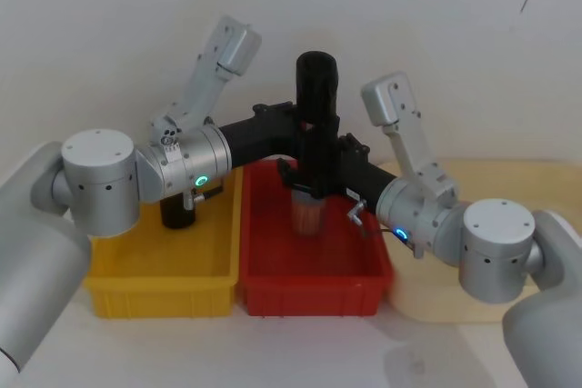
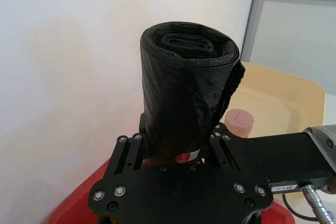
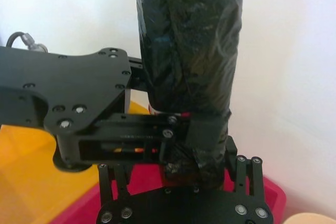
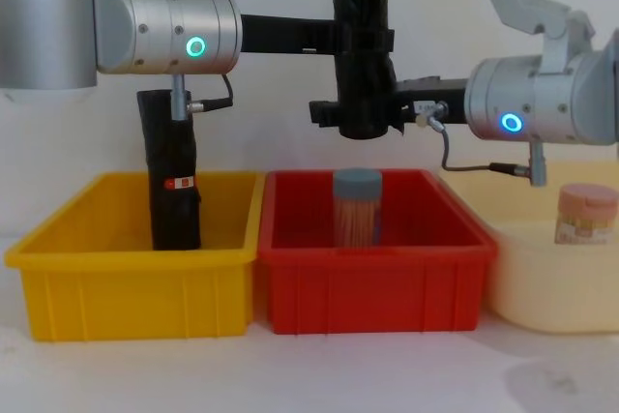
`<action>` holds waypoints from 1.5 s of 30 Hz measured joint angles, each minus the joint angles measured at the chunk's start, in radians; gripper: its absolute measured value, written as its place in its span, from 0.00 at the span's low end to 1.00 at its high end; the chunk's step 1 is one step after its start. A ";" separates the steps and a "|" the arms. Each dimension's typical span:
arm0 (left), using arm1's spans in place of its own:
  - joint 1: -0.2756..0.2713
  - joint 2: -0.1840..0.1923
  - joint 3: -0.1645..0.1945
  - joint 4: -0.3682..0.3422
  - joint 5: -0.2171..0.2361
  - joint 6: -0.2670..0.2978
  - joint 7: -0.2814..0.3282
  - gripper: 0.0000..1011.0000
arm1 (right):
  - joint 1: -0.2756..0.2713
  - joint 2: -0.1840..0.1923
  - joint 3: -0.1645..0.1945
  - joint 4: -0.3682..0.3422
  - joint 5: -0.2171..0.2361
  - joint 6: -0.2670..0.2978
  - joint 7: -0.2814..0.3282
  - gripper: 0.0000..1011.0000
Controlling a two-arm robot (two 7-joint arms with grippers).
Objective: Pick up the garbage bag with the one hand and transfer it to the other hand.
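The garbage bag (image 4: pixel 361 36) stood upright in mid-air above the red bin (image 4: pixel 372 273), gripped from one side only. The left gripper (image 4: pixel 363 41) — on the arm with the green ring light — pinched the roll around its middle, while the right gripper (image 4: pixel 363 113), on the blue-lit arm, held its jaws open around the lower end. Below, a grey-lidded jar (image 4: pixel 357 207) sat in the red bin; a second black roll (image 4: pixel 172 186) stood in the yellow bin (image 4: pixel 135 273).
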 joint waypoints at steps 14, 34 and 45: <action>0.000 0.000 0.000 0.000 0.000 0.000 0.000 0.46 | 0.029 -0.016 -0.009 0.046 0.006 -0.019 -0.006 0.77; 0.000 0.000 0.000 0.000 0.000 0.000 0.000 0.53 | 0.038 -0.020 -0.013 0.061 0.009 -0.024 -0.010 0.52; 0.000 0.000 0.000 0.000 0.000 0.000 0.000 0.86 | 0.033 -0.017 -0.012 0.052 0.012 -0.016 -0.031 0.52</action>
